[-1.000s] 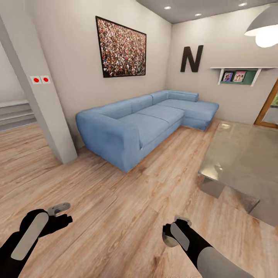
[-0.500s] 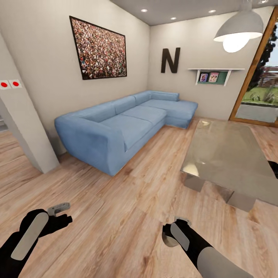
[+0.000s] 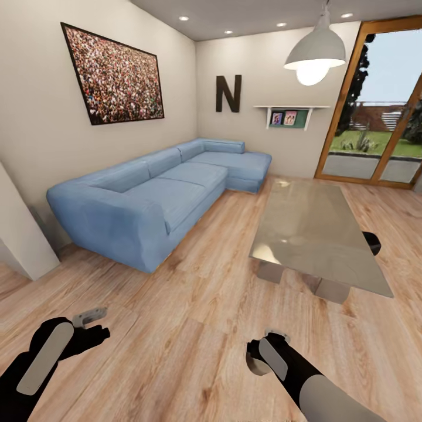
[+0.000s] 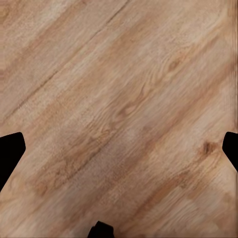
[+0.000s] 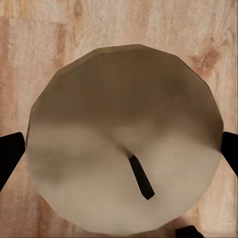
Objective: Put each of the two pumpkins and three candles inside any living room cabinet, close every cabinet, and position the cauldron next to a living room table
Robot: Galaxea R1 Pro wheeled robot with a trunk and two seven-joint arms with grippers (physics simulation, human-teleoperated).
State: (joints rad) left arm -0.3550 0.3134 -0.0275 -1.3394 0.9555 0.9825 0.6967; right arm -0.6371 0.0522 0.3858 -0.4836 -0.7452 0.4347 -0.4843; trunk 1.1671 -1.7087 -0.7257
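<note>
**Clerk:** Entry one?

**Me:** Held by my right fingers (image 5: 10, 153): one pale beige round wax candle with a dark wick (image 5: 119, 124). They are pressed against its two opposite sides, wick end towards the wrist.

**Clerk:** Entry two?

**Me:** My left fingers (image 4: 10, 153): spread wide, nothing between them, light wooden plank floor (image 4: 119, 99) beneath.

**Clerk:** Surroundings?

**Me:** Low glass-topped worktop (image 3: 310, 228), ahead and to the right of the right fingers, well apart. Black rounded thing (image 3: 370, 241), possibly the cauldron, mostly hidden behind its right edge. Long blue corner sofa (image 3: 146, 199), ahead of the left fingers.

**Clerk:** Hazards?

**Me:** I grip the candle only by its smooth curved side, so a sharp turn of the base could let it slip out and roll away. A careless swing to the right could clip the worktop's near corner.
</note>
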